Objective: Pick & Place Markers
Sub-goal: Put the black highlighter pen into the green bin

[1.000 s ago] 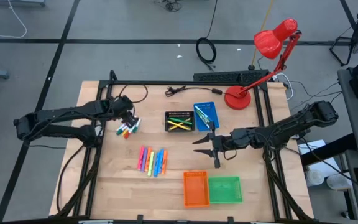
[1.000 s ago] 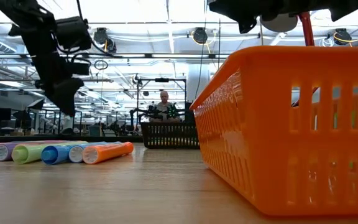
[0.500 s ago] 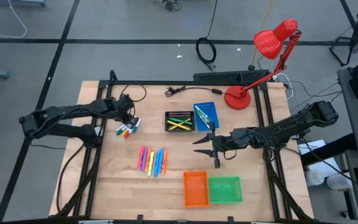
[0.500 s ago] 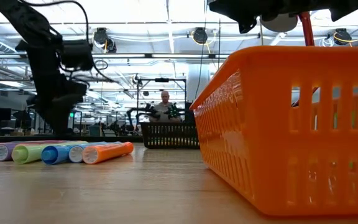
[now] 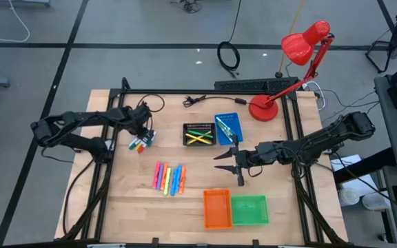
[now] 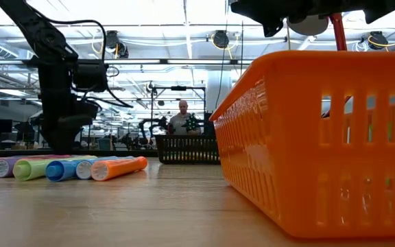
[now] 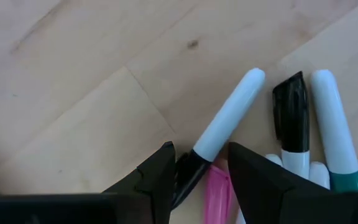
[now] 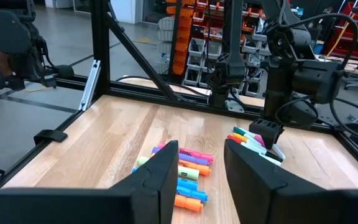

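Observation:
A small pile of markers (image 5: 141, 144), white-bodied with coloured caps, lies on the table at the far left. My left gripper (image 5: 144, 133) points down onto it, open. In the left wrist view its fingers stand on either side of the black cap (image 7: 190, 170) of a white marker (image 7: 229, 121). Whether they touch it, I cannot tell. A row of several bright markers (image 5: 169, 178) lies flat mid-table and also shows in the low view (image 6: 67, 167). My right gripper (image 5: 227, 167) hangs open and empty right of that row.
A black tray (image 5: 198, 134) and a blue tray (image 5: 228, 127) stand at the far middle, both holding markers. An orange tray (image 5: 217, 209) and a green tray (image 5: 249, 210) stand at the near edge. A red desk lamp (image 5: 264, 107) stands at the far right.
My left gripper has gone down toward the small pile of markers, and its arm has swung toward the table. The markers have stayed where they were.

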`<action>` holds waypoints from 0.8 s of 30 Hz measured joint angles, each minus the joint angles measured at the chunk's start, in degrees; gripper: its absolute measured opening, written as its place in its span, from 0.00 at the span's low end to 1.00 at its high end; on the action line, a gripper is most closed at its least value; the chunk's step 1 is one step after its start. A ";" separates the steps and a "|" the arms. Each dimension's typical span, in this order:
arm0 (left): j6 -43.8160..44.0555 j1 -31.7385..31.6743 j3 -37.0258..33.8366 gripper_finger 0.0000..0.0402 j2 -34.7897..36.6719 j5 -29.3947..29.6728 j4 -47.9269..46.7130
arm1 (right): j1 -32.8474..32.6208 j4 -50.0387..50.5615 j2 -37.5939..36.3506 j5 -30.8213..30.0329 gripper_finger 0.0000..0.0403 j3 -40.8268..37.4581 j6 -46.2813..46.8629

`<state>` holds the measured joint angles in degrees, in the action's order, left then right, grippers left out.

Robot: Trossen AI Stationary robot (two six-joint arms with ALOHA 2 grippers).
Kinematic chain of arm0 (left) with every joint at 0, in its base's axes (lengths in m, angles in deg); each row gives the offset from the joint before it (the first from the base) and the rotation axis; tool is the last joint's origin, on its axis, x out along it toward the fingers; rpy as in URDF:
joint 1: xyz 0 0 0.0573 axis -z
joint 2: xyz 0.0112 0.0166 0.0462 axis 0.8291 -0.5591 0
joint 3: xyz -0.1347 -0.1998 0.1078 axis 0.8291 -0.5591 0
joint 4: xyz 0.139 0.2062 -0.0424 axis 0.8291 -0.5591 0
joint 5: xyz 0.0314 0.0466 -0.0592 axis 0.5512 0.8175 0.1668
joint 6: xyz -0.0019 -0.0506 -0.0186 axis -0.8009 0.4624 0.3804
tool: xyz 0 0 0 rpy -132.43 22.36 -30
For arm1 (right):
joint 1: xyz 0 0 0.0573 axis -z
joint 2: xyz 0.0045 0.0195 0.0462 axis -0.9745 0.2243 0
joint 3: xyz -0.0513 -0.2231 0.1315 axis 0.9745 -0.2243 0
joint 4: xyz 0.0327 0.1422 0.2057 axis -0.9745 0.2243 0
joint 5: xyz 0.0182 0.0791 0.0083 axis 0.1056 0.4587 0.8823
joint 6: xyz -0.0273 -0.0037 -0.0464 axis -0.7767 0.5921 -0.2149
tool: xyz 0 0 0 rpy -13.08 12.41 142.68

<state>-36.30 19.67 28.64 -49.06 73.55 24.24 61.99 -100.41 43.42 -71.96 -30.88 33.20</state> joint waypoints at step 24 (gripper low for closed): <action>-12.93 0.12 2.10 0.09 2.80 3.31 10.57 | 0.09 0.01 0.02 -0.02 0.29 0.00 -0.02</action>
<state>-49.23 19.79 30.74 -46.26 76.86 34.81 62.08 -100.40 43.45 -71.98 -30.88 33.18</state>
